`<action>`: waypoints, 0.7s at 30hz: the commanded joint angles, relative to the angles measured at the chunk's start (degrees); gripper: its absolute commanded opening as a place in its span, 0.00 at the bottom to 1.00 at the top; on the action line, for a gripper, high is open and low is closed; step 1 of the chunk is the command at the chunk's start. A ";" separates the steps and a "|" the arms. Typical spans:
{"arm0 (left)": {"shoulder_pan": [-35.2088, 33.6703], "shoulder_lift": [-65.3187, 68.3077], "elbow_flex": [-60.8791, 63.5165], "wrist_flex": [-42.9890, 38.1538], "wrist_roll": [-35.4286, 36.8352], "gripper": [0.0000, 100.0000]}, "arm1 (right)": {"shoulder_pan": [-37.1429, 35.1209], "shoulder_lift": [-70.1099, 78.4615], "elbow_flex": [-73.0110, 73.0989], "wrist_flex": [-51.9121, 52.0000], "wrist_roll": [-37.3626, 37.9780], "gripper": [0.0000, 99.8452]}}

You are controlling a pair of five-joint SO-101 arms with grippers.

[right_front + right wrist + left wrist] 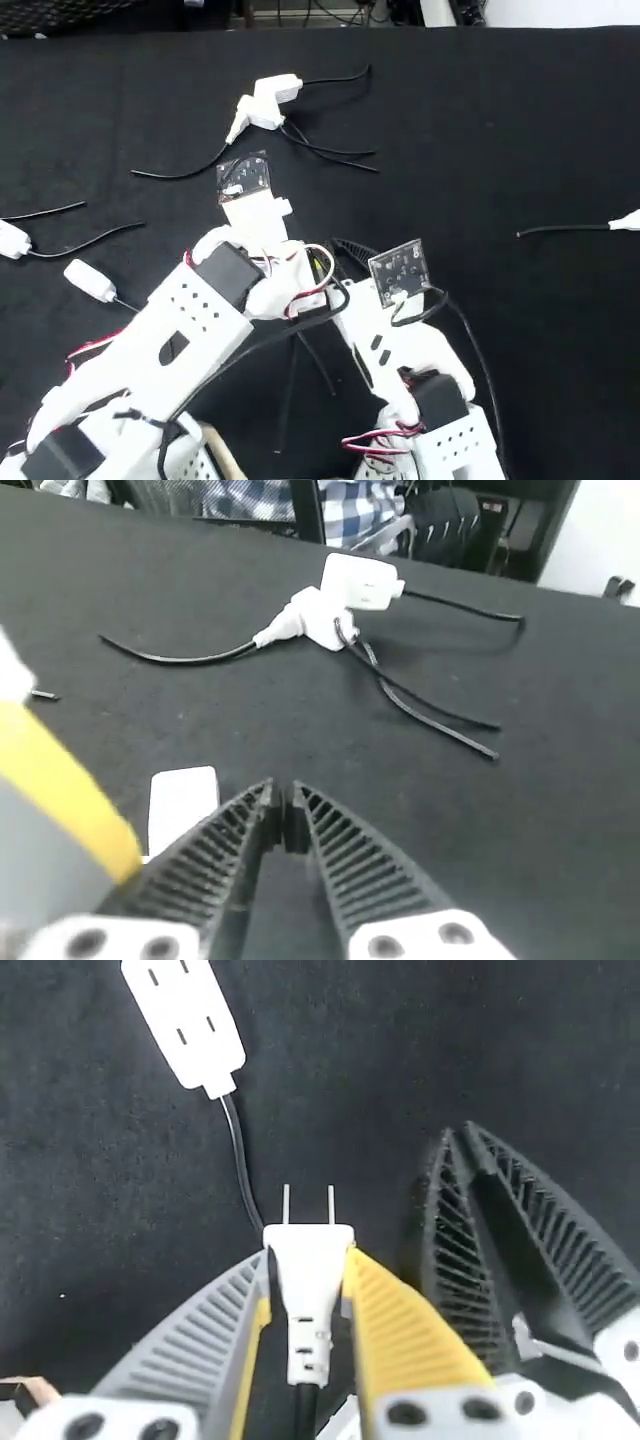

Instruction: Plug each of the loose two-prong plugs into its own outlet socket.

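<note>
Two-prong plug is clamped in the left end effector (prongs pointing toward the outlet socket).

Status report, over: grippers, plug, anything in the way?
Left gripper shut on plug, prongs pointing forward. Right gripper shut, alongside. Socket ahead, apart from prongs; its cord lies between.

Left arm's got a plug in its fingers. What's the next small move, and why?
Probably ease the left gripper forward and sideways toward the white outlet socket, turning to match its slots. The plug sits clamped between the fingers with both prongs free and pointing ahead, but the socket lies apart from them, off to one side and angled.
</note>
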 commanded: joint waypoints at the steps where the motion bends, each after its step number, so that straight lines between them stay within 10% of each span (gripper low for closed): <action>1: -0.40 -4.92 -2.68 -1.58 0.62 0.03 | -2.90 -3.56 0.92 0.62 0.00 0.01; 21: -3.56 -11.16 -0.66 -2.29 5.71 0.03 | -6.42 -3.56 0.66 -0.18 -4.40 0.01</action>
